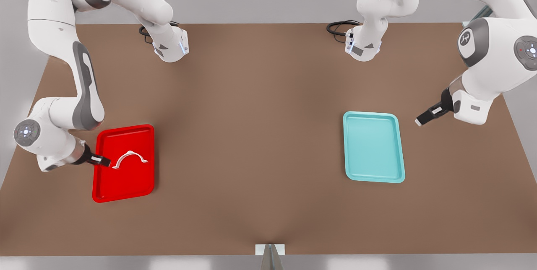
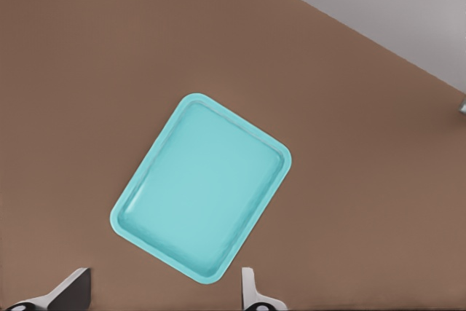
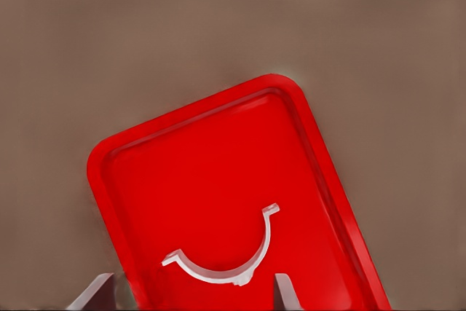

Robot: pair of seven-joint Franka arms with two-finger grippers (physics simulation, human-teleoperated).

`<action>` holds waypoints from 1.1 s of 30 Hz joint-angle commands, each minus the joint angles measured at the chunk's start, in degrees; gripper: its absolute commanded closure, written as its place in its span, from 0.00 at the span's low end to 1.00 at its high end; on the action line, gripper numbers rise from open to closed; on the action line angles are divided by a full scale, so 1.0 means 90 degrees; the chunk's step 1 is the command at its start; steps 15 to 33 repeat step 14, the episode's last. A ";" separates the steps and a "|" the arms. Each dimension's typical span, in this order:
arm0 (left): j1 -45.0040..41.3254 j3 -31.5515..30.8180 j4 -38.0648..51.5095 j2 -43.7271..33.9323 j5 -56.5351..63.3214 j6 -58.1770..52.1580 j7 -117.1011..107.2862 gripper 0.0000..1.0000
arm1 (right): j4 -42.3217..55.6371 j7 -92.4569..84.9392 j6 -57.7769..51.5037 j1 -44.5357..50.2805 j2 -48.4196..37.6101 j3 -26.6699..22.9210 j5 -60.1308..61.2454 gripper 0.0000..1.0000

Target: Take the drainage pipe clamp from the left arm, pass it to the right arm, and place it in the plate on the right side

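Note:
The white drainage pipe clamp lies flat inside the red plate at the front view's left. My right gripper hovers low over the plate's edge, open, its tips just short of one foot of the clamp. In the right wrist view the clamp rests on the plate between the spread fingers, held by neither. My left gripper waits open at the front view's right, beside the teal tray, with nothing in it; its fingers stand apart.
A light teal tray, seen too in the left wrist view, lies on the brown table at the front view's right. Black cables sit by the arm bases at the back. A small grey bracket marks the front edge.

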 commanded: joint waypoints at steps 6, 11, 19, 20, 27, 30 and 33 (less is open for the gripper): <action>0.0004 -0.0001 0.0027 -0.0003 0.0015 -0.0110 0.2741 0.00 | 0.1438 -0.1163 -0.3322 0.0207 -0.1324 0.0864 0.0306 0.00; -0.0006 -0.0020 0.0027 -0.0022 0.0005 -0.0158 0.2858 0.00 | 0.0579 -0.1280 -0.3332 0.3158 -0.2047 -0.2643 0.1302 0.00; -0.0006 -0.0020 0.0027 -0.0013 0.0005 -0.0207 0.2858 0.00 | 0.0705 -0.1837 -0.3273 0.3079 -0.2038 -0.2468 0.1625 0.00; -0.0006 -0.0020 0.0027 -0.0013 0.0005 -0.0207 0.2858 0.00 | 0.0705 -0.1837 -0.3273 0.3079 -0.2038 -0.2468 0.1625 0.00; -0.0006 -0.0020 0.0027 -0.0013 0.0005 -0.0207 0.2858 0.00 | 0.0705 -0.1837 -0.3273 0.3079 -0.2038 -0.2468 0.1625 0.00; -0.0006 -0.0020 0.0027 -0.0013 0.0005 -0.0207 0.2858 0.00 | 0.0705 -0.1837 -0.3273 0.3079 -0.2038 -0.2468 0.1625 0.00; -0.0006 -0.0020 0.0027 -0.0013 0.0005 -0.0207 0.2858 0.00 | 0.0705 -0.1837 -0.3273 0.3079 -0.2038 -0.2468 0.1625 0.00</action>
